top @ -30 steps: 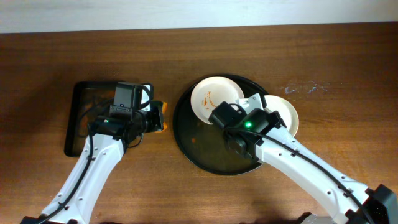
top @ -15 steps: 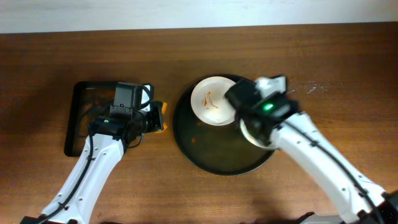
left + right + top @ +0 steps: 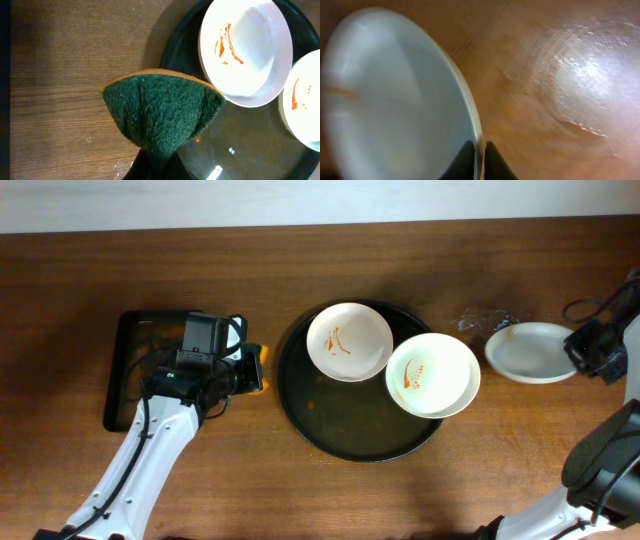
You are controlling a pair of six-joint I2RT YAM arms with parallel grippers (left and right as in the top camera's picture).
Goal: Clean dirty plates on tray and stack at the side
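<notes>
Right gripper [image 3: 588, 350] sits far out at the table's right edge, jaws pinched on the rim of the side plate [image 3: 525, 352]. The wrist view, though blurred, shows the rim between the two fingertips [image 3: 468, 156]. That plate is off the tray [image 3: 340, 435] and well apart from it, over bare table [image 3: 100, 260]. I cannot tell whether it rests on the wood or hangs just above it.

A faint orange streak shows on it (so possibly not fully clean).

Two more plates remain on the tray. The rear plate [image 3: 349, 341] and the right plate [image 3: 432, 374] are both smeared, and the right one overhangs the tray's rim.

Left gripper [image 3: 152, 167] is clamped on the sponge [image 3: 162, 112], green face out, which hangs over the wood between the small tray [image 3: 140, 345] and the round one.

Step in hand, as I read it, is setting the side plate down as the base of the stack. To do it well:
- Level the plate, lower it flat until the foot bears on the table, and only then release.
- Draw the fingers outward along the rim so the plate does not tip.
- Keep clear of the shiny smeared patch [image 3: 482, 320] just beside it, since a wet spot could let the plate skate.
- Leave room above for the next two.
</notes>
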